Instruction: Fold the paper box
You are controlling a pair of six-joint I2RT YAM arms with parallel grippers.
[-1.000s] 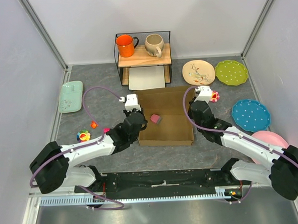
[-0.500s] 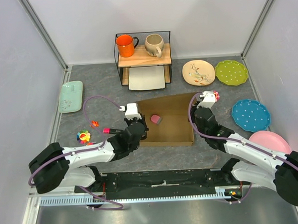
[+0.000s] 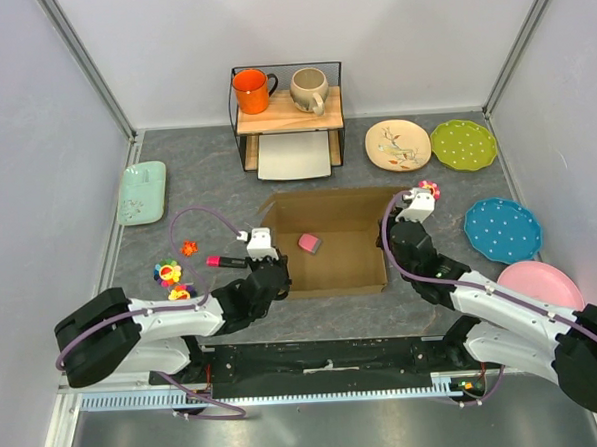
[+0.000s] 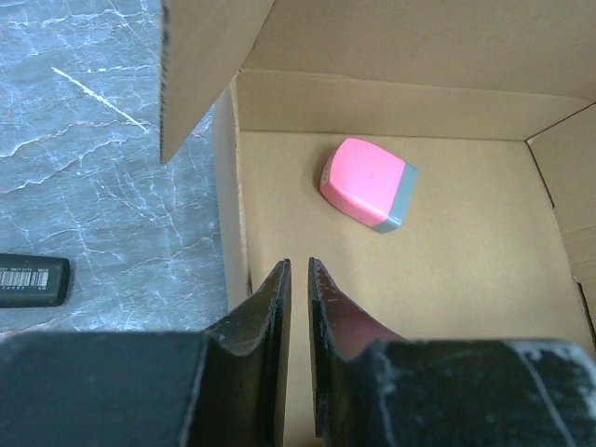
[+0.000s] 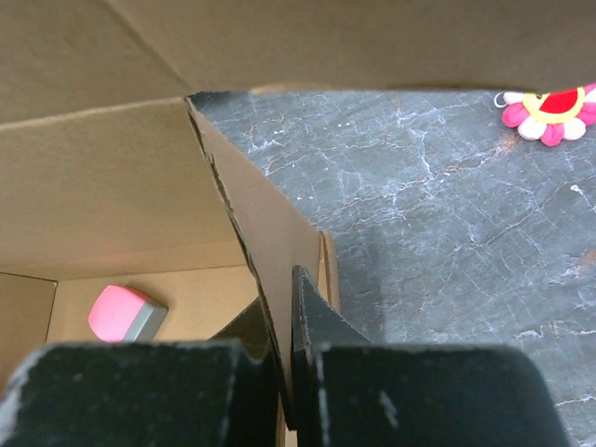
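Brown cardboard fills the middle of the overhead view: the paper box (image 3: pixel 333 264) sits open-topped on the grey marbled table (image 3: pixel 206 178), just below the wire rack (image 3: pixel 287 104) that holds two mugs. A pink block with a grey end (image 3: pixel 309 244) lies on the box floor, left of centre and nearer the far wall.

At the lower left corner of the box, the left gripper (image 4: pixel 298 265) reaches in over the floor just inside the left wall. Its fingers (image 4: pixel 270 312) stand almost together. Only box floor shows in the thin slit between them, and I cannot tell whether they pinch anything lower down. In the left wrist view a cardboard flap hangs in the upper left of the frame, and a black marker (image 4: pixel 28 279) lies on the table at the left edge.

At the right side of the box, the right gripper (image 5: pixel 282 289) is clamped tight on the upright right-hand panel, whose edge runs down between its fingers. More cardboard spans the top of that view, and a pink flower toy (image 5: pixel 549 104) lies on the table in the upper right corner.
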